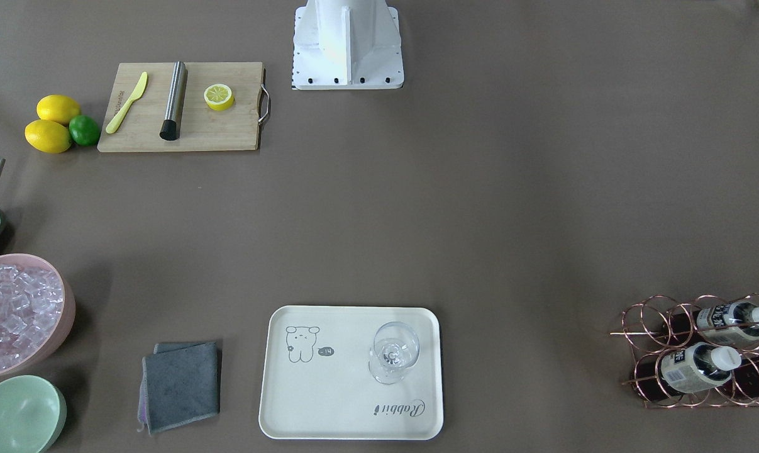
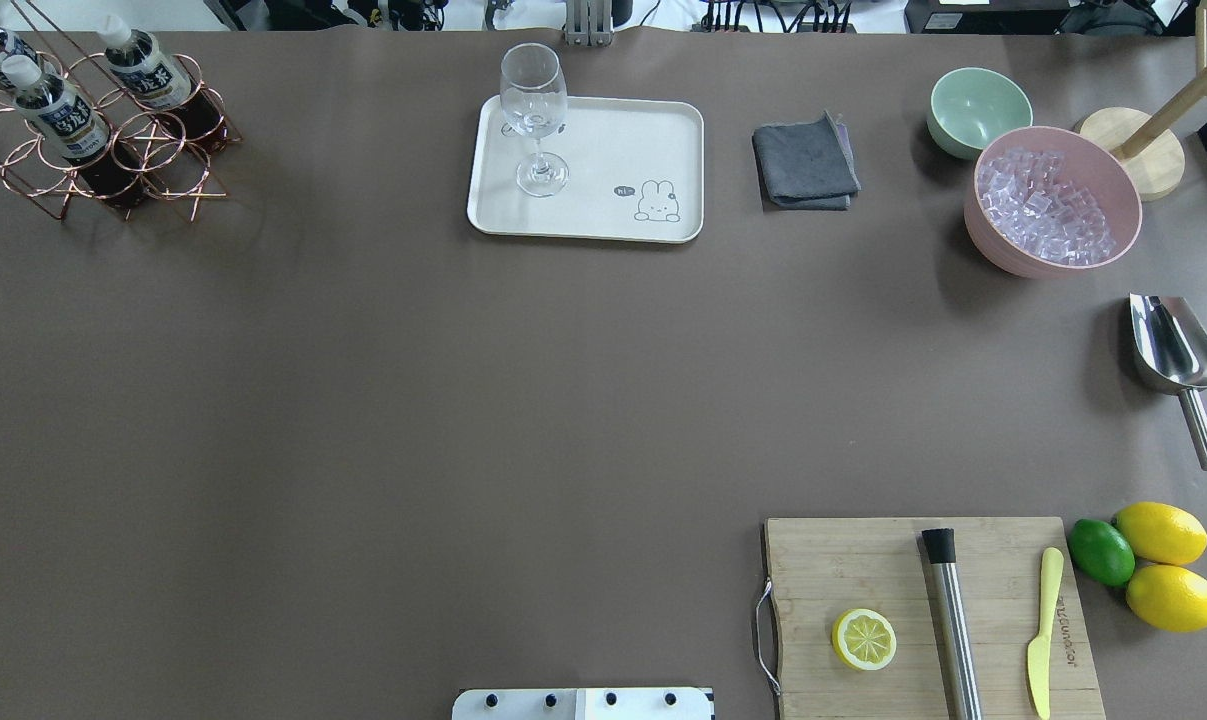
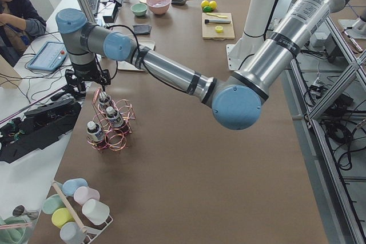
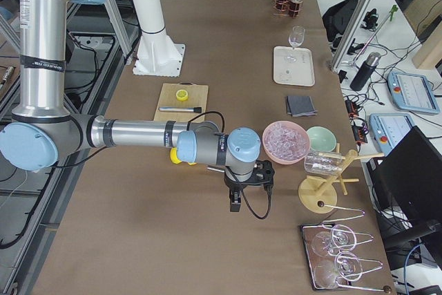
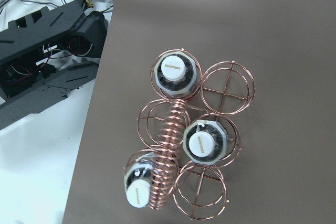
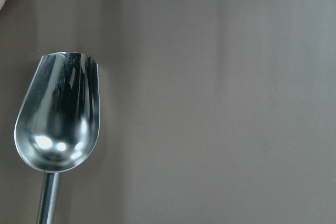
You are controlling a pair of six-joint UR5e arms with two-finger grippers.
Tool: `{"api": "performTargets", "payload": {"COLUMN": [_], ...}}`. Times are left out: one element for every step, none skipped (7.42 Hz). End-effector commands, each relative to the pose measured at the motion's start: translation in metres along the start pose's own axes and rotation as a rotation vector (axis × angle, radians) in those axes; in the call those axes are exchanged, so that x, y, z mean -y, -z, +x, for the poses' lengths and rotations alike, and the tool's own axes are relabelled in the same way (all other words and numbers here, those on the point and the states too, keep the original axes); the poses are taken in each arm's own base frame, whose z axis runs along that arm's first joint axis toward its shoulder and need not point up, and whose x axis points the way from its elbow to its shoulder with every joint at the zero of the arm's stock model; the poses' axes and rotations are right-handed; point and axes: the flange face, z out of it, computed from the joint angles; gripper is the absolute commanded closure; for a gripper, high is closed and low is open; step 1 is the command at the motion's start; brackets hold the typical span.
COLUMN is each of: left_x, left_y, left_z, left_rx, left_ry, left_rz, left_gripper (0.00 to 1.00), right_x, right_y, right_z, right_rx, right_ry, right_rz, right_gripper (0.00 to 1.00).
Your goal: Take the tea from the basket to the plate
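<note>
The copper wire basket (image 2: 103,150) stands at the table's far left corner, near right in the front view (image 1: 706,352). Three tea bottles sit in its cells; the left wrist view looks straight down on their white caps (image 5: 177,69), (image 5: 205,142), (image 5: 139,192) and on the coil handle (image 5: 170,150). The cream plate (image 2: 603,215) lies at the far middle with a wine glass (image 2: 535,120) on it. My left gripper (image 3: 80,88) hangs over the basket; it is open. My right gripper (image 4: 236,202) hovers over the table's right end; I cannot tell if it is open.
A metal scoop (image 2: 1173,350) lies under the right wrist camera (image 6: 58,114). A pink bowl of ice (image 2: 1048,200), a green bowl (image 2: 978,110) and a grey cloth (image 2: 805,160) are at the far right. A cutting board (image 2: 923,610) with lemons is near right.
</note>
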Motion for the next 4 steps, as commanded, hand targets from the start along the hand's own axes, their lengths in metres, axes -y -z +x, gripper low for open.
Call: {"api": "performTargets", "payload": {"left_x": [0.042,0.047,0.042,0.036], "left_y": [-0.020,-0.027,-0.036,-0.050], "left_z": [-0.038,-0.036,-0.036,-0.032], "left_rx": [-0.049,-0.053,-0.062,-0.069], "left_ry": [-0.152,-0.179,-0.193,-0.205], "left_rz": [-0.007,-0.005,-0.006,-0.006], "left_gripper": [0.06,0.06,0.06,0.07], "right_x": [0.000,0.000,0.001,0.001], "right_y": [0.000,0.000,0.000,0.000], "right_z": [0.000,0.000,0.000,0.000], "right_rx": [0.000,0.000,0.000,0.000], "right_ry": [0.000,0.000,0.001,0.001], "right_rz": [0.000,0.000,0.001,0.001], "right_gripper": [0.00,0.00,0.00,0.00]}}
